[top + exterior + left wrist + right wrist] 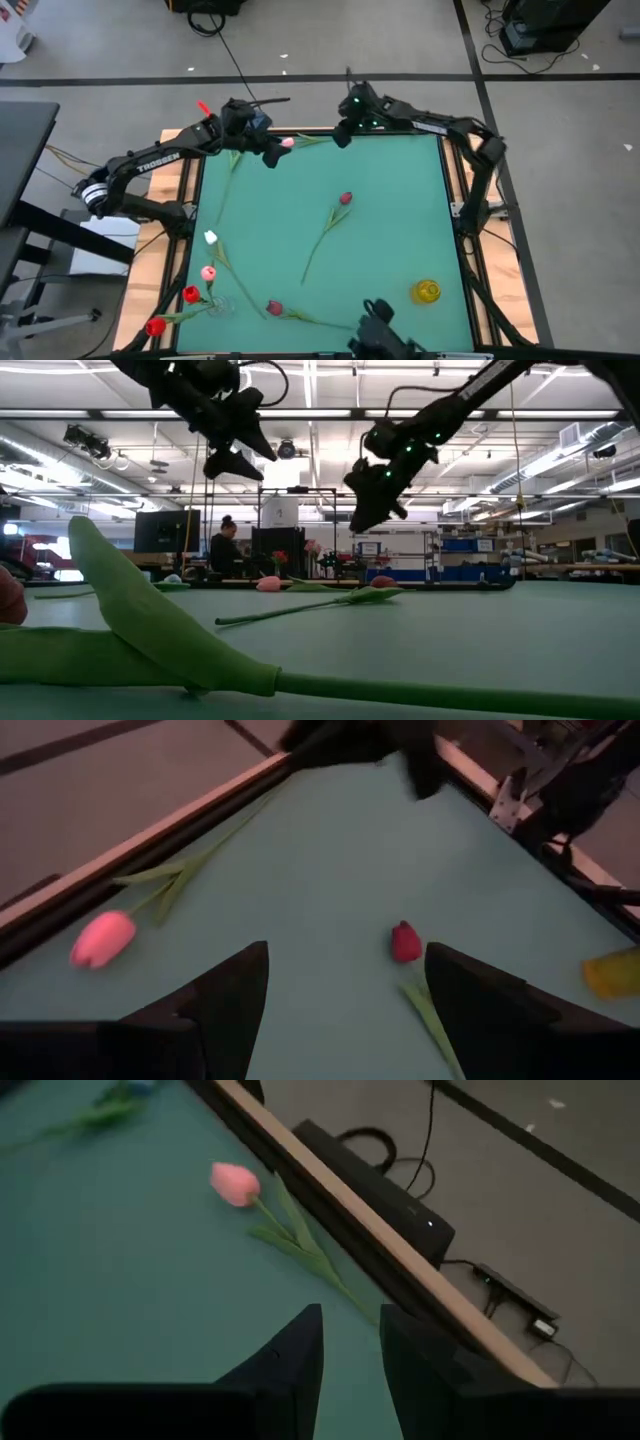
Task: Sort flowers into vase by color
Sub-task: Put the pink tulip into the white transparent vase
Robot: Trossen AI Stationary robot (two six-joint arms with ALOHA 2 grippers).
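Note:
A pink tulip point(288, 143) lies along the table's far edge, its stem running right; it also shows in the right wrist view point(236, 1183). My left gripper point(270, 152) hangs open above the mat just left of it. My right gripper point(344, 132) hovers over the stem's end, its fingers point(300, 1350) a narrow gap apart with nothing between them. A dark red tulip point(346, 198) lies mid-table. White point(210, 237), pink point(208, 272), red point(191, 294) and maroon point(274, 307) tulips lie near the left front corner. A yellow vase point(426, 291) stands front right.
A clear vase point(220, 306) stands at the front left among the tulips. A wooden rail point(400, 1250) borders the far edge, with cables on the floor beyond. A stem and leaf point(170, 640) lie close to the low camera. A person point(222, 545) stands far behind the table.

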